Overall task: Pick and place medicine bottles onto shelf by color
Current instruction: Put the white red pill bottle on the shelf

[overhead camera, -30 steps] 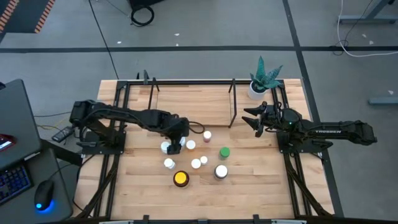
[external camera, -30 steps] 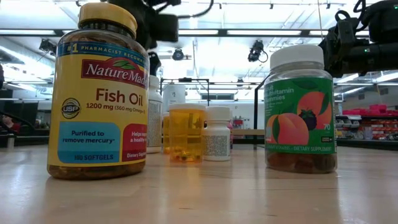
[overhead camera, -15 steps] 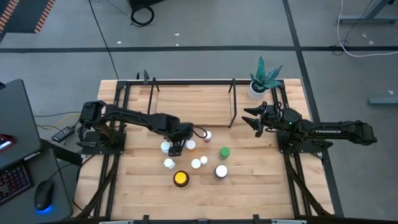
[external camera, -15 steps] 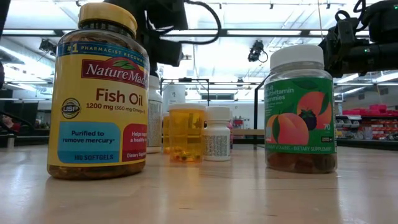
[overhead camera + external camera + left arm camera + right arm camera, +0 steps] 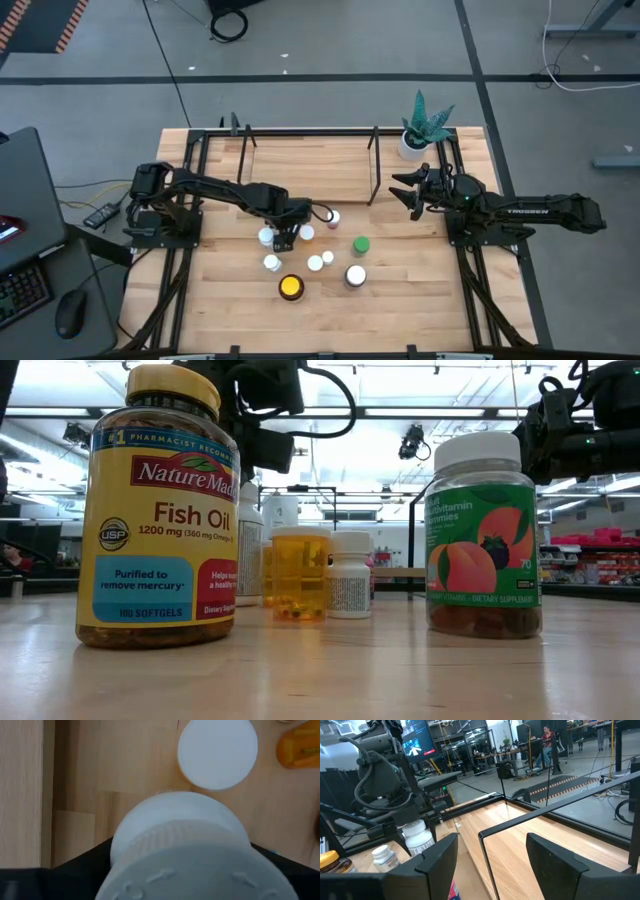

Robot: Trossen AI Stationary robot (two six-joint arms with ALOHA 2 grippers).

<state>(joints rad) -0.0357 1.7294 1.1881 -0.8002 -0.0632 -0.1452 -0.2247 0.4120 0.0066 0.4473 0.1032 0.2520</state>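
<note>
The left gripper [image 5: 283, 240] has its fingers closed around a white-capped bottle [image 5: 185, 845], in the middle of the bench [image 5: 400, 300] among the other bottles [image 5: 292, 288]. The right gripper [image 5: 400, 190] waits by the shelf [image 5: 310, 165], fingers wide.

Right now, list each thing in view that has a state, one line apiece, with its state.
Left gripper: down over the bottle cluster, around a white-capped bottle.
Right gripper: open, empty, waiting at the table's right side.
Fish oil bottle: upright, capped.
Gummy vitamin bottle: upright, capped.
Green-capped bottle: upright on the table.
Shelf: no bottles on it.
</note>
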